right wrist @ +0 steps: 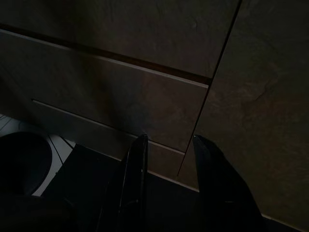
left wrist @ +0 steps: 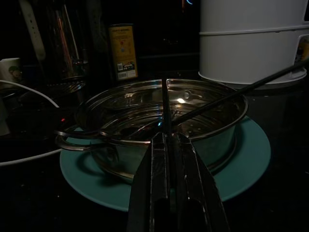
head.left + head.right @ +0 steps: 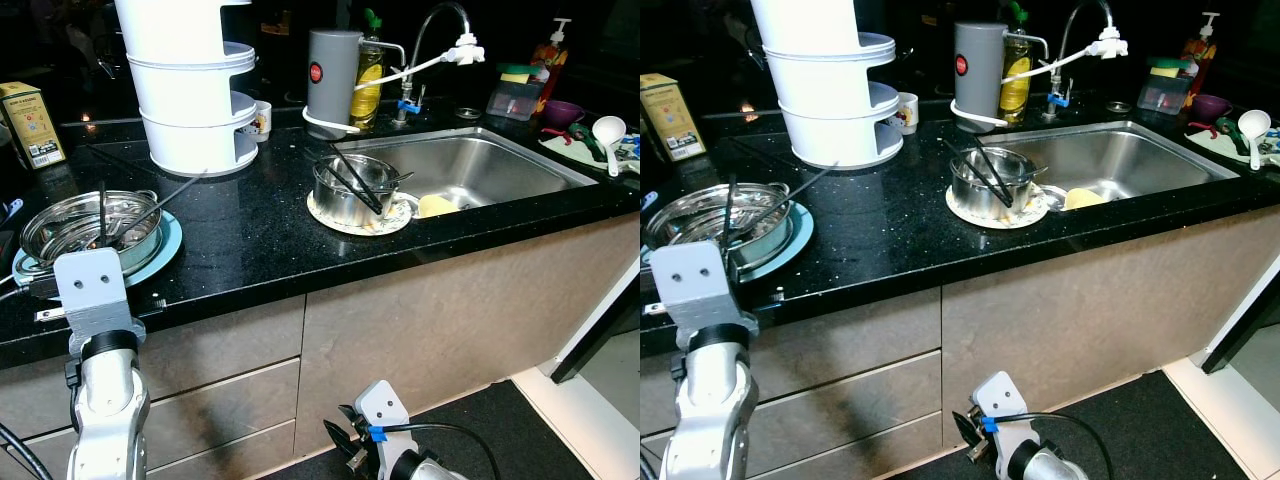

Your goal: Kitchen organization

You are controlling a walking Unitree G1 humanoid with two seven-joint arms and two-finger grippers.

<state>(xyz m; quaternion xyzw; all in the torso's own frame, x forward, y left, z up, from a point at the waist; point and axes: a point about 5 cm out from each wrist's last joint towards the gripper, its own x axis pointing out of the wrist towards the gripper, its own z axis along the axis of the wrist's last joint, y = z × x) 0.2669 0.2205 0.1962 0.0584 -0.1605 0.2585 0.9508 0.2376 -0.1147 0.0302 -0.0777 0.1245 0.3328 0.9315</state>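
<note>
A steel bowl sits on a teal plate at the left end of the black counter, with a thin black stick leaning across its rim. The left claw hovers at the bowl's near rim, fingers pressed together around a thin upright rod. Behind stands a white tiered rack. Rightward, a pot with black tongs rests on a plate beside the sink. The right claw hangs low before the cabinets, fingers apart.

Open counter between steamer pot and saucepan.
</note>
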